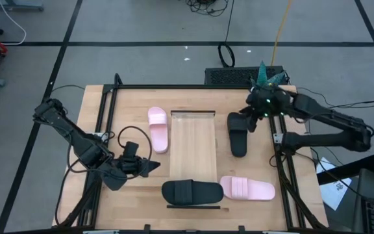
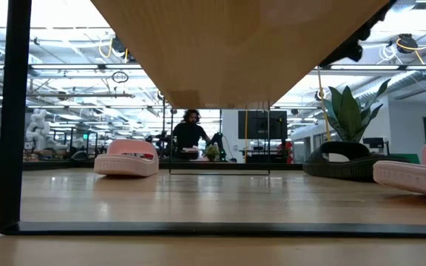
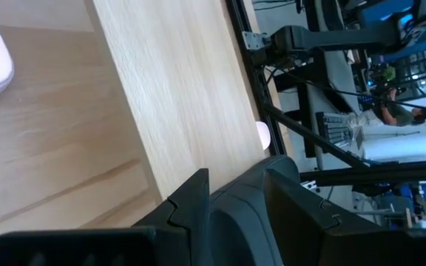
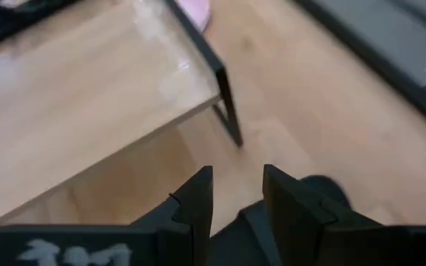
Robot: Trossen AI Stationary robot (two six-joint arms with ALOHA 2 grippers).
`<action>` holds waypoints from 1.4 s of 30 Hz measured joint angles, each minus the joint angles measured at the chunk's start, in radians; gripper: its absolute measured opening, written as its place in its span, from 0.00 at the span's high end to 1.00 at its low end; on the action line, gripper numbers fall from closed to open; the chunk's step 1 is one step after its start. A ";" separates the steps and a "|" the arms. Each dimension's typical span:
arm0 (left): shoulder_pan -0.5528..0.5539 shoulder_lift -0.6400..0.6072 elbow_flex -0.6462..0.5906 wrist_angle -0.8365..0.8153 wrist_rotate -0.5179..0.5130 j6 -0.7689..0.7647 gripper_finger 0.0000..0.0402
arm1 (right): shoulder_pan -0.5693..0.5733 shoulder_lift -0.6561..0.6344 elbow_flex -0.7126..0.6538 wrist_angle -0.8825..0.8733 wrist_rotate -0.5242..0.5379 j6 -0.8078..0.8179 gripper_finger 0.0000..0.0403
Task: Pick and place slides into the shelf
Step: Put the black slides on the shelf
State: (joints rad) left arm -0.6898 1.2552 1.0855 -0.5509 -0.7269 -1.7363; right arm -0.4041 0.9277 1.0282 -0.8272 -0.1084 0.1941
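Your left tool (image 1: pixel 149 166) waits near the table's front-left, fingers narrowly apart and empty. The shelf (image 1: pixel 192 140) holds one black slide mid-table. Your right tool (image 1: pixel 247 121) hovers over the black slide (image 1: pixel 237 135) beside it (lift level, clear the rim).

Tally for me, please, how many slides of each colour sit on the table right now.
Black rubber slide sandals: 2
Light pink rubber slide sandals: 2
Total: 4 slides, one so far on the pale wood slatted shelf.
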 joint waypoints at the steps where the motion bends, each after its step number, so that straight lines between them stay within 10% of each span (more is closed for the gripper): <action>1: 0.002 0.000 0.000 0.000 0.002 0.000 0.69 | -0.015 0.033 0.015 -0.016 -0.030 -0.013 0.73; 15: 0.003 0.000 0.000 0.004 0.016 0.001 0.69 | -0.153 0.431 0.134 -0.262 -0.095 -0.351 0.73; 42: 0.003 0.000 0.000 0.004 0.009 0.003 0.69 | -0.236 0.606 0.140 -0.281 -0.149 -0.557 0.73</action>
State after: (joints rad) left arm -0.6865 1.2552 1.0855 -0.5465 -0.7181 -1.7331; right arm -0.6403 1.5342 1.1679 -1.1085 -0.2573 -0.3631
